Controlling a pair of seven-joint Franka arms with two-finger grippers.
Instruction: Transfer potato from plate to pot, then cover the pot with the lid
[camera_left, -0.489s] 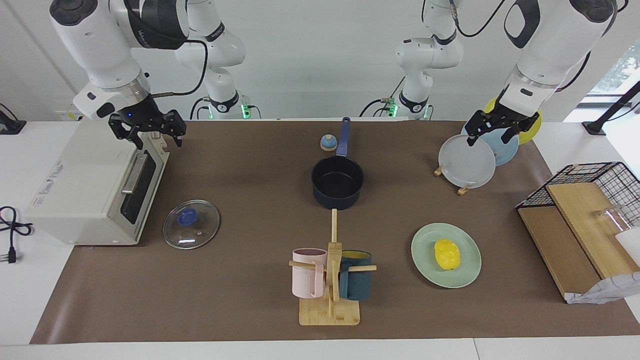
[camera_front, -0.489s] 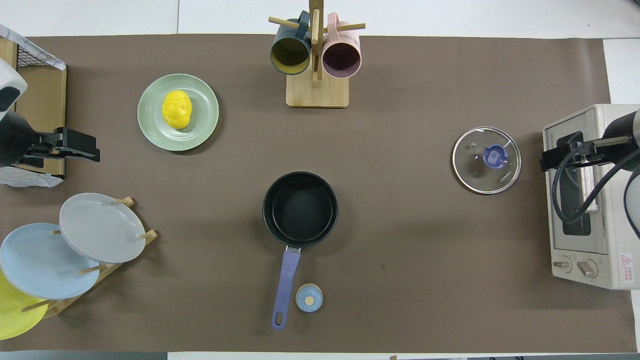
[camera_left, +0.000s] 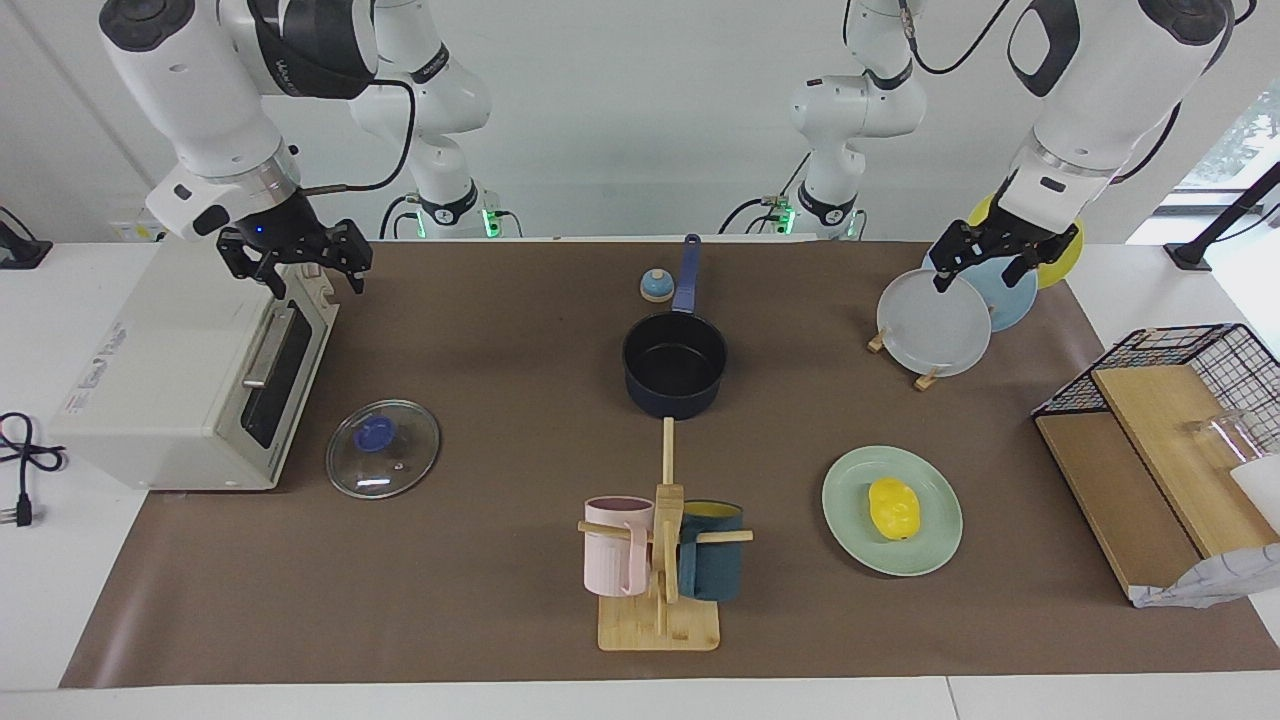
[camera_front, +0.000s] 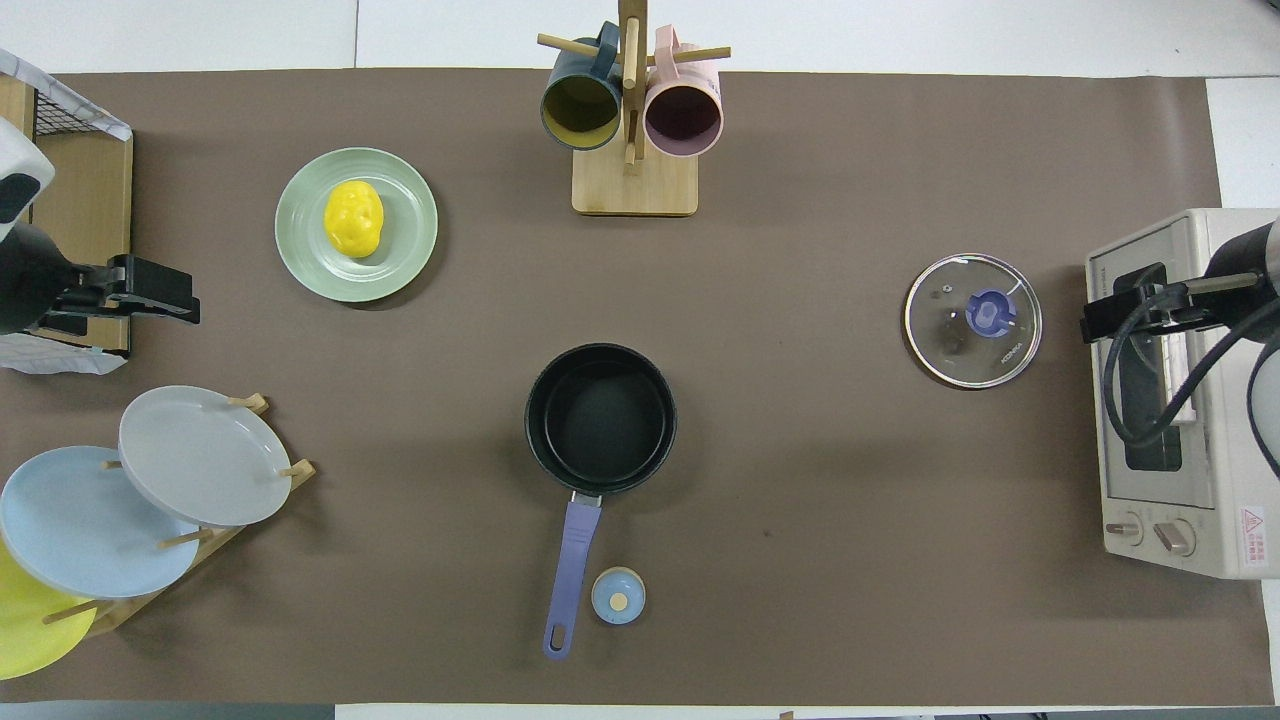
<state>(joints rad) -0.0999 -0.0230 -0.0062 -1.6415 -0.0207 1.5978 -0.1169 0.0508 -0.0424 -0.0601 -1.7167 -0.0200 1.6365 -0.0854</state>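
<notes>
The yellow potato (camera_left: 894, 507) lies on the mint-green plate (camera_left: 848, 528) toward the left arm's end of the table; both also show in the overhead view, potato (camera_front: 353, 218) and plate (camera_front: 405, 250). The dark navy pot (camera_left: 675, 365) stands empty mid-table, its blue handle pointing toward the robots; it shows in the overhead view (camera_front: 600, 418) too. The glass lid (camera_left: 383, 448) with a blue knob lies flat on the mat beside the toaster oven, also seen from overhead (camera_front: 972, 320). My left gripper (camera_left: 982, 272) hangs open and empty over the plate rack. My right gripper (camera_left: 300, 275) hangs open and empty over the toaster oven.
A mug tree (camera_left: 660, 560) with a pink and a teal mug stands farther from the robots than the pot. A small bell (camera_left: 655, 286) sits beside the pot handle. A white toaster oven (camera_left: 190, 370), a plate rack (camera_left: 935, 325) and a wire basket with boards (camera_left: 1170, 420) flank the mat.
</notes>
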